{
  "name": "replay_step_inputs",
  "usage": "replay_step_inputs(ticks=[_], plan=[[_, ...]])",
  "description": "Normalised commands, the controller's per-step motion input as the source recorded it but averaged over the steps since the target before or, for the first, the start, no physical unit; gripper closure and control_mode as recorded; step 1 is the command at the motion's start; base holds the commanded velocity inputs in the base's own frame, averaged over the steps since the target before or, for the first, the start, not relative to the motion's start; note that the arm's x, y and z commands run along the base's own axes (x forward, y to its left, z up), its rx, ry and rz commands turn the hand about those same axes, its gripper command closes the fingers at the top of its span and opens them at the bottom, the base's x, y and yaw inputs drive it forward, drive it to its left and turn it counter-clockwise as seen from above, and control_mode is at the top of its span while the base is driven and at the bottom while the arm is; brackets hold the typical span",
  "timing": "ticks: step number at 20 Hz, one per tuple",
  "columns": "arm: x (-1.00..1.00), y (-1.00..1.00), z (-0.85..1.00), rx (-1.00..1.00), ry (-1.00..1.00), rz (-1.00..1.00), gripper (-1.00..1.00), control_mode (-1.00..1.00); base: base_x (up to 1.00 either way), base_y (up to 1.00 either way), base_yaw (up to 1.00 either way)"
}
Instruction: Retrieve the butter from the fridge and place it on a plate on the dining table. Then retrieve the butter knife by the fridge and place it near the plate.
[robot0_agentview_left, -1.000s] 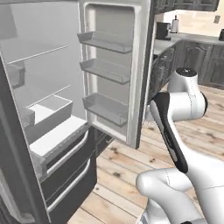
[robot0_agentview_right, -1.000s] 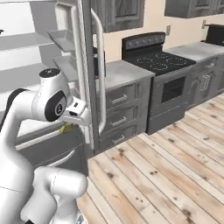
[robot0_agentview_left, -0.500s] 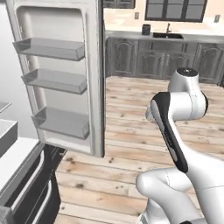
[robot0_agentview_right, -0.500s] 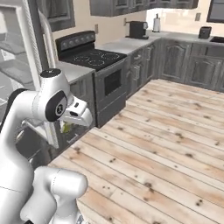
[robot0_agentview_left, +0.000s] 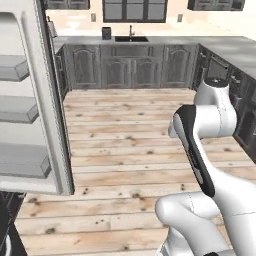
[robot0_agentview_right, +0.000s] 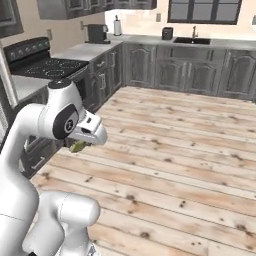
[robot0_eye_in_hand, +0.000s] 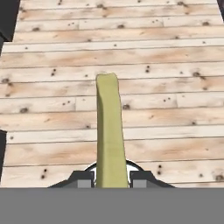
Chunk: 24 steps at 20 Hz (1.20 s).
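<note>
Butter (robot0_eye_in_hand: 109, 131) sits clamped between the gripper (robot0_eye_in_hand: 109, 179) jaws — a pale yellow-green stick pointing straight out from the hand, above the wooden plank floor (robot0_eye_in_hand: 175, 87). From the right base camera it peeks out under the wrist (robot0_agentview_right: 78, 146). Fridge door (robot0_agentview_left: 30, 100) — swung open — stands at the floor's left edge.

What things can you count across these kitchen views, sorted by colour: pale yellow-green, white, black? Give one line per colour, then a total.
Pale yellow-green: 1, the butter in the shut tool.
White: 2, the open fridge door, the paper towel roll.
Black: 4, the stove, the toaster, the sink, the coffee maker.
Total: 7
</note>
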Motion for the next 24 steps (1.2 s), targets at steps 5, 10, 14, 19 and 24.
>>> replay_step_inputs(ticks=[5,10,14,19,24], plan=[[0.00,0.00,0.00,0.00,0.00,0.00,1.00,1.00,0.00,-0.53,-0.45],[0.00,0.00,0.00,0.00,0.00,0.00,1.00,1.00,0.03,-0.56,-0.57],[0.00,0.00,0.00,0.00,0.00,0.00,1.00,1.00,0.31,-0.98,-0.53],[0.00,0.00,0.00,0.00,0.00,0.00,1.00,1.00,0.43,-0.98,-0.57],[0.00,0.00,0.00,0.00,0.00,0.00,1.00,1.00,0.52,-0.89,-0.37]])
